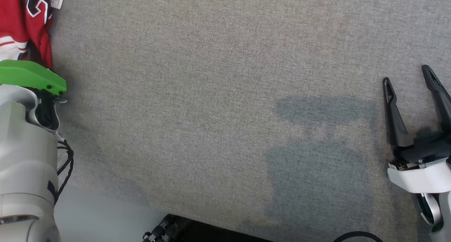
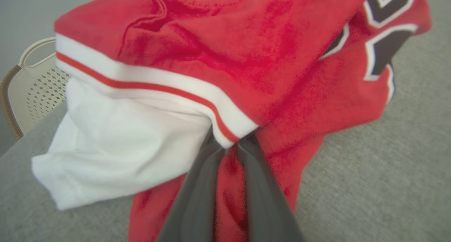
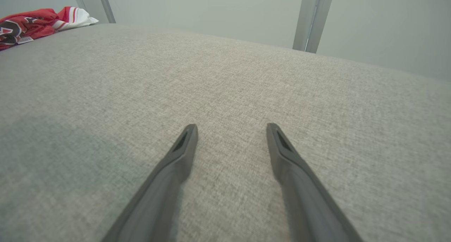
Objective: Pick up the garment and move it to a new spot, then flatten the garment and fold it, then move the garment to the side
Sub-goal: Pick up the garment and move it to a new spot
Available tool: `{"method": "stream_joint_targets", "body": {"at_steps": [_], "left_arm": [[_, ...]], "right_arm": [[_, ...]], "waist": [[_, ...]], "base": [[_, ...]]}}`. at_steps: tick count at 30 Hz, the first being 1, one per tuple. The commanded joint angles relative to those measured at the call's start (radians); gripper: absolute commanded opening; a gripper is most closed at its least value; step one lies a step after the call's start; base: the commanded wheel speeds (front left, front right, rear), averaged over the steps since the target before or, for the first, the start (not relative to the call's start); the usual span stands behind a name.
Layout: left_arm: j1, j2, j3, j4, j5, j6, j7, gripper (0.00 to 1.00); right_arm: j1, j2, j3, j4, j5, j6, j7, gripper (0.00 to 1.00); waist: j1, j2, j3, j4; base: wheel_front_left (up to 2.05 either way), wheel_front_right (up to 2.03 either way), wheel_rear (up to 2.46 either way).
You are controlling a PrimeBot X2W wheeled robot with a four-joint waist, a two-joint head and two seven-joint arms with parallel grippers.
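Note:
The garment (image 2: 225,59), a red jersey with white bands, a white sleeve and dark lettering, lies bunched on the grey cloth-covered table (image 2: 387,171). My left gripper (image 2: 229,147) has its two dark fingers closed together on a fold of the jersey at the red-and-white band. In the head view the garment (image 1: 31,20) sits at the far left corner, just beyond my left forearm with its green cover (image 1: 30,76). The right gripper (image 1: 408,80) hovers open over bare table at the right, far from the garment (image 3: 38,22). Nothing lies between the right gripper (image 3: 230,129) fingers.
A white perforated chair back (image 2: 35,83) stands past the table's edge beside the garment. The table's near edge runs along the bottom of the head view, with black robot parts (image 1: 197,231) below it. Metal posts (image 3: 312,20) rise behind the far edge.

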Motion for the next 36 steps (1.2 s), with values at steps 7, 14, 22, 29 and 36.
{"method": "stream_joint_targets", "body": {"at_steps": [7,14,22,29,36], "left_arm": [[0.091,-0.021,-0.120,-0.139,-0.040,-0.006,-0.045,0.00],[0.197,-0.051,-0.285,-0.458,-0.150,-0.006,-0.043,0.00],[0.332,-0.077,-0.476,-0.980,-0.208,0.017,0.098,0.00],[0.368,-0.168,-0.671,-1.200,-0.190,0.098,0.200,0.00],[0.286,-0.180,-0.915,-1.145,-0.246,0.191,0.205,0.00]], "right_arm": [[0.051,0.071,0.032,0.146,0.026,-0.002,0.028,1.00],[0.056,0.165,0.060,0.190,0.052,-0.002,0.020,1.00],[0.065,0.233,0.090,0.227,0.082,-0.003,0.017,1.00],[0.059,0.246,0.111,0.246,0.121,-0.003,0.017,1.00],[0.033,0.246,0.129,0.266,0.171,-0.003,0.017,1.00]], "waist": [[0.0000,0.0004,-0.129,-0.012],[0.0000,0.0004,-0.309,-0.065],[0.0000,0.0004,-0.418,-0.187],[0.0000,0.0004,-0.438,-0.319],[0.0000,0.0004,-0.421,-0.456]], "base": [[0.00,0.00,0.00],[0.00,0.00,0.00],[0.00,0.00,0.00],[0.00,0.00,0.00],[0.00,0.00,0.00]]}}
